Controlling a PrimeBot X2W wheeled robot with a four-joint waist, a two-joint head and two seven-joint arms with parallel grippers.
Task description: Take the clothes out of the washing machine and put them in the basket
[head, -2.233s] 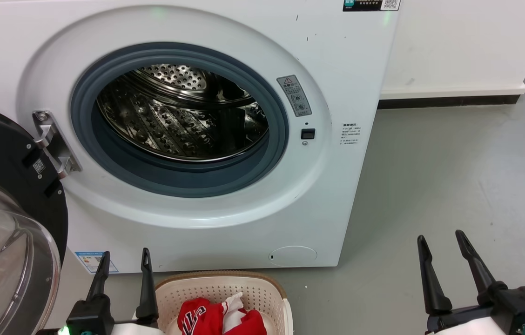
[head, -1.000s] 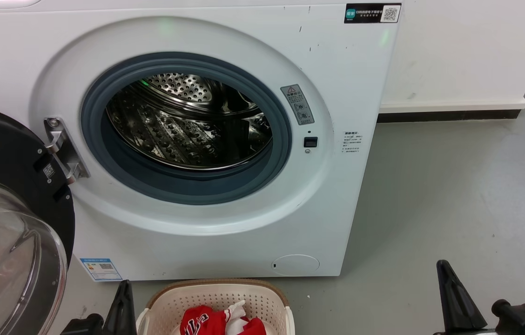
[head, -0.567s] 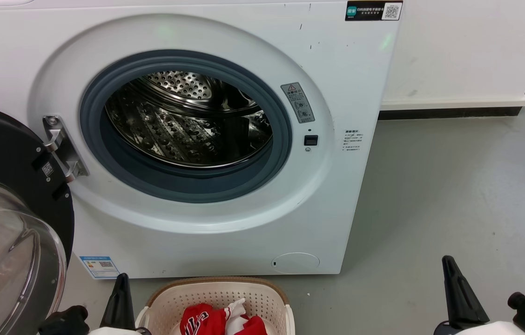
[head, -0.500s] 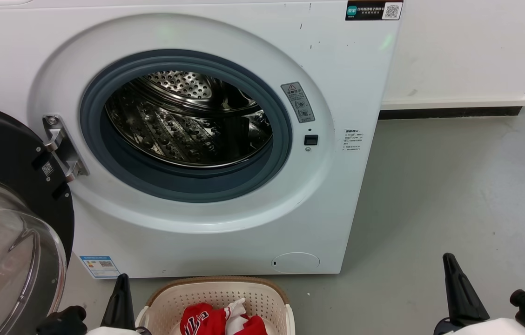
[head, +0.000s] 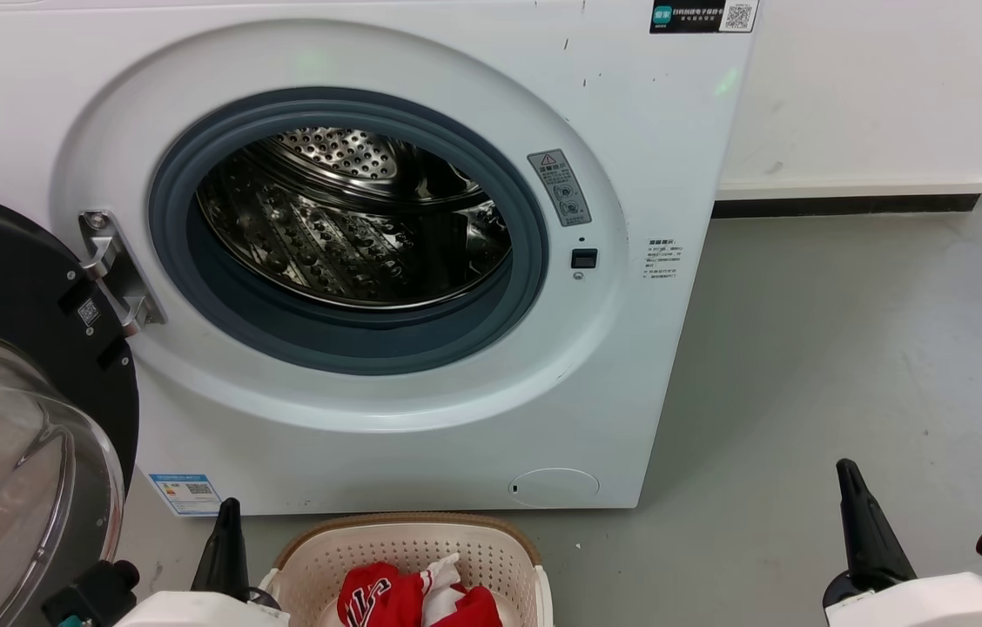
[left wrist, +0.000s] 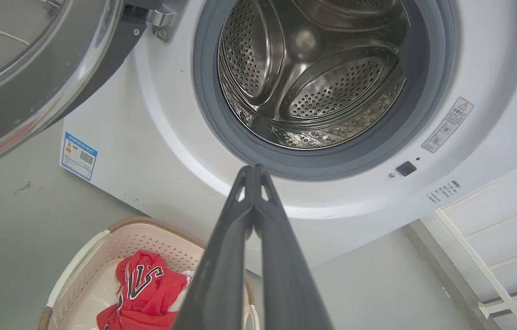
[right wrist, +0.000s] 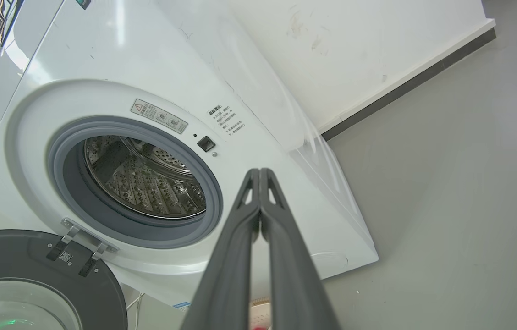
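Note:
The white washing machine (head: 630, 131) stands in front of me with its black-rimmed glass door (head: 12, 392) swung open to the left. Its steel drum (head: 352, 226) shows bare metal inside. The cream basket (head: 408, 533) sits on the floor below the opening, with the red clothes (head: 404, 596) bunched in it. My left gripper (head: 228, 509) is shut and empty just left of the basket; the left wrist view shows its fingertips (left wrist: 254, 172) together above the basket (left wrist: 102, 238) and clothes (left wrist: 144, 288). My right gripper (head: 846, 470) is shut and empty over the floor at the lower right, tips (right wrist: 258, 174) touching.
Grey floor (head: 848, 348) stretches to the right of the machine, up to a white wall with a dark skirting (head: 848, 205). The open door juts out at the left, near my left arm. A white lattice panel (left wrist: 492, 229) lies right of the machine.
Both grippers had their fingers spread 2.2 s ago; they have since shut and sunk towards the bottom edge. The camera shifted slightly. The basket and clothes have not moved.

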